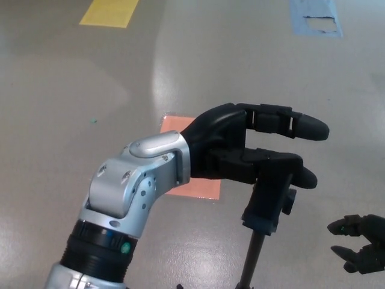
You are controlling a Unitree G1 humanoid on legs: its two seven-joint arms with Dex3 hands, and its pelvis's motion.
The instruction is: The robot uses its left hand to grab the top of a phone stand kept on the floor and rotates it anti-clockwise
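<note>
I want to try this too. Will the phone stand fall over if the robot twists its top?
It might. The phone stand looks tall and thin, with a heavy-looking top on a skinny pole, so it probably wobbles. The left hand sits right at its top, which likely steadies it.

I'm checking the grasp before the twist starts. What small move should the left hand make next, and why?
Probably close the fingers onto the phone stand's top. The left hand reaches over the stand with its fingers extended and apart, the lower ones just above the clamp, so nothing looks gripped yet. Rotating now would likely slip.
</note>
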